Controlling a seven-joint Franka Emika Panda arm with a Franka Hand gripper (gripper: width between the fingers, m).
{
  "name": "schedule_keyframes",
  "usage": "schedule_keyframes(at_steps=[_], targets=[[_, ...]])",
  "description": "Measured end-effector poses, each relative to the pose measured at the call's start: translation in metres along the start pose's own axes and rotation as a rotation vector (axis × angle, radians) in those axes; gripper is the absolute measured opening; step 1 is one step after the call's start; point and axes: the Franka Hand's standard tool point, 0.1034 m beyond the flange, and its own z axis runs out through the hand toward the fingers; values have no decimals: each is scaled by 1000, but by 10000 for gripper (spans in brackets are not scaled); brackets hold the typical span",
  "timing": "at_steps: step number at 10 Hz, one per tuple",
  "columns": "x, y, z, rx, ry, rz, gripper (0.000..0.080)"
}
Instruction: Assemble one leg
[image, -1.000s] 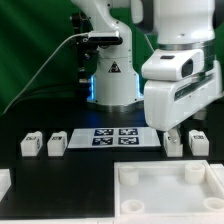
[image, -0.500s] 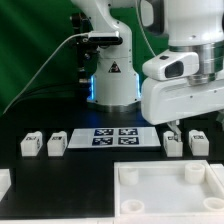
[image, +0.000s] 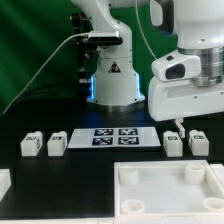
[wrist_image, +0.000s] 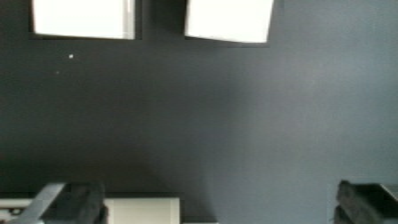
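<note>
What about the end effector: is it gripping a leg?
No: in the wrist view the end effector is open, fingers wide apart, and the leg beside one finger is not clamped.

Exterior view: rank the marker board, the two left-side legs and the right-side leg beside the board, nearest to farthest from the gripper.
From the gripper:
1. Right-side leg, almost under it, on the exterior view's right.
2. Marker board, middle of the row.
3. Inner left leg, just past the board on the exterior view's left.
4. Outer left leg, at the row's far left end.
</note>
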Motion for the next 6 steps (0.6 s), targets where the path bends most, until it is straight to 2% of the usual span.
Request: schedule_keyframes(at_steps=[1, 2, 3, 4, 5, 6], targets=[[-12, -3, 4, -9, -69, 18, 648], [-24, -6, 4, -18, -222, 51, 648], [-20, -10, 4, -13, -325, 77, 648], [-16, -10, 6, -3, -374, 95, 648], [-20, -6, 5, -4, -470, 105, 648], [-17, -4, 4, -4, -538, 107, 648]])
